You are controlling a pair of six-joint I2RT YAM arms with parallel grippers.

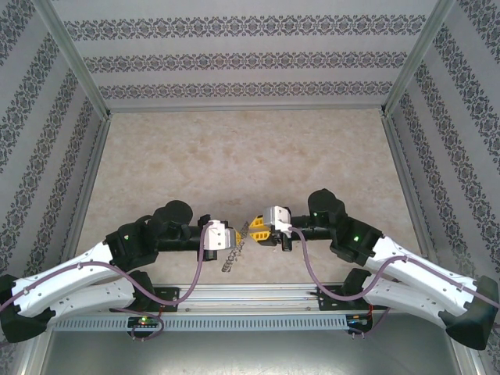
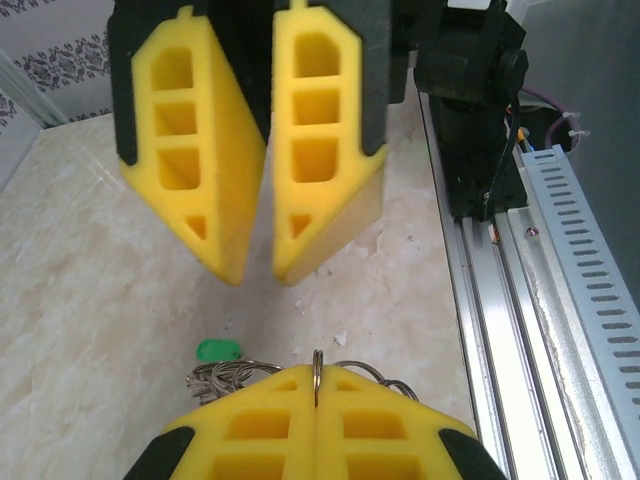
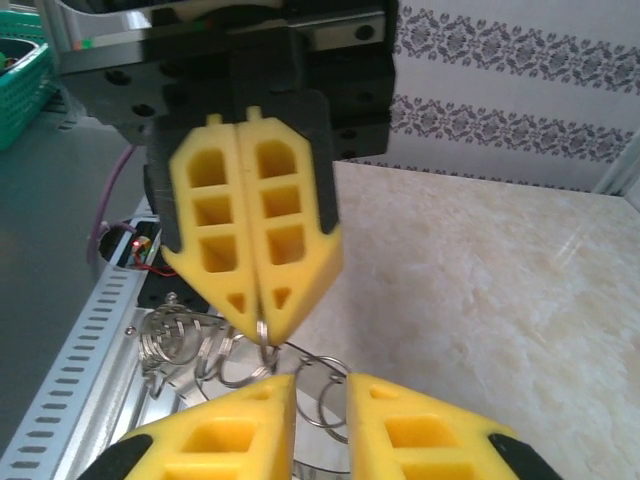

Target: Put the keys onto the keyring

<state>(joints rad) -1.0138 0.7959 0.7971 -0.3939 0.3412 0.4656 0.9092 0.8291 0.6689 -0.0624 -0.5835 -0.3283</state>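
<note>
table (image 1: 234, 148): pale marbled top, patterned walls (image 1: 250, 58) on three sides
left gripper (image 1: 233, 238): yellow fingers pointing right, near the front rail (image 1: 258, 295)
right gripper (image 1: 255, 229): yellow fingers pointing left, tips just beside the left gripper's
keyring (image 1: 233, 258): dark tangle of wire loops trailing from the left gripper's tip

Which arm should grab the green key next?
Right. The left gripper is shut on the keyring, so it is busy. The right gripper has its jaws apart with nothing between them, and the green key lies on the table close by.
</note>
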